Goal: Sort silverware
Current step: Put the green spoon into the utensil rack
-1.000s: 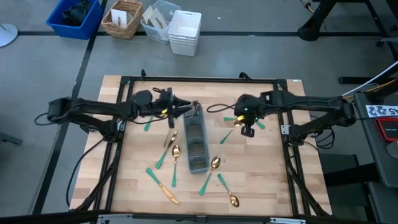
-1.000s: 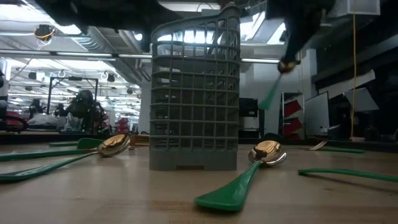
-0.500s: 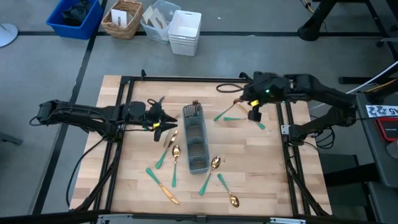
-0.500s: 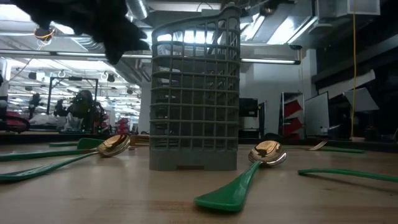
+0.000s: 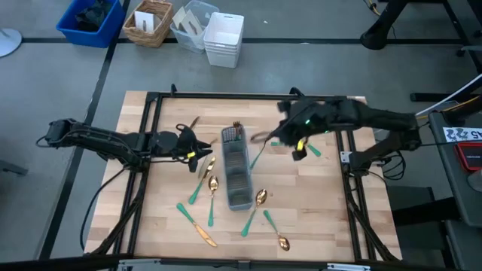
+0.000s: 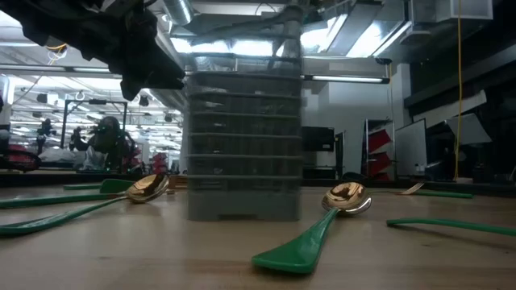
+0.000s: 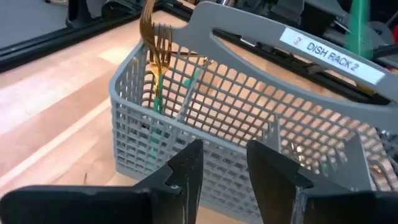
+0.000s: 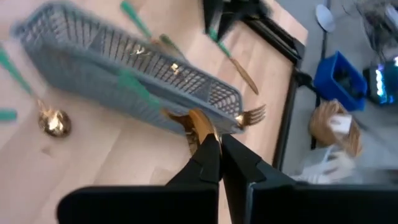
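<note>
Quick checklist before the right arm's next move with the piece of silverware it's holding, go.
1. Grip: ok. The right gripper is shut on a gold-headed piece.
2. Kind of piece: cannot tell. Its head is mostly hidden by the fingers.
3. Gripper above the caddy: not ok. In the high view it is off to the caddy's side.
4. Caddy upright: ok. Forks stand in its end compartment.
5. Left gripper out of the way: cannot tell. It is open and empty, but close beside the caddy.
6. Table sorted: not ok. Loose pieces remain, such as a spoon.
</note>
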You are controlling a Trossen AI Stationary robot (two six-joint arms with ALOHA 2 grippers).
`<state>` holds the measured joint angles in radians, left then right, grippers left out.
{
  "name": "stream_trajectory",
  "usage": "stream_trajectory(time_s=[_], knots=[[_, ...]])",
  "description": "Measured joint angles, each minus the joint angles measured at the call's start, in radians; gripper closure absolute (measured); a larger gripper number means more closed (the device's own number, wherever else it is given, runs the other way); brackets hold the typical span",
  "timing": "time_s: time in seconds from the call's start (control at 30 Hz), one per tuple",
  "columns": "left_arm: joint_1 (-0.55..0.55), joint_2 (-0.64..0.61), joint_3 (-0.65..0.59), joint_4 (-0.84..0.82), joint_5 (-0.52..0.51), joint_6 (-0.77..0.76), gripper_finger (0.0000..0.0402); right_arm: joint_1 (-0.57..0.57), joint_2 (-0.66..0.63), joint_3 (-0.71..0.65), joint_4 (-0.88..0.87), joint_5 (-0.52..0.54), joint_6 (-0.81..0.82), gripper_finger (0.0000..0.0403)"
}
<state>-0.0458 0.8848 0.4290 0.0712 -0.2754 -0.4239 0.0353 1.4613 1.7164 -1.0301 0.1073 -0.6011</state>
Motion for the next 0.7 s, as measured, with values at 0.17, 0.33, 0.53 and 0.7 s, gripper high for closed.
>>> stream_trajectory(time_s=[0.17,0.33,0.53,0.7], knots=[[-0.007,0.0,0.0,0.001,-0.003,0.001,0.0284,0.082,0.088,-0.002,0.053,0.092,-0.117,0.0399],[-0.007,0.0,0.0,0.0,-0.017,0.004,0.0284,0.13,0.118,-0.001,0.104,0.292,-0.19,0.0399],[-0.007,0.0,0.0,-0.007,-0.017,-0.046,0.0284,0.135,0.086,-0.001,0.068,0.458,-0.196,0.0399],[-0.047,0.0,0.001,-0.078,-0.015,-0.094,0.0284,0.135,0.044,-0.001,0.065,0.477,-0.193,0.0398]])
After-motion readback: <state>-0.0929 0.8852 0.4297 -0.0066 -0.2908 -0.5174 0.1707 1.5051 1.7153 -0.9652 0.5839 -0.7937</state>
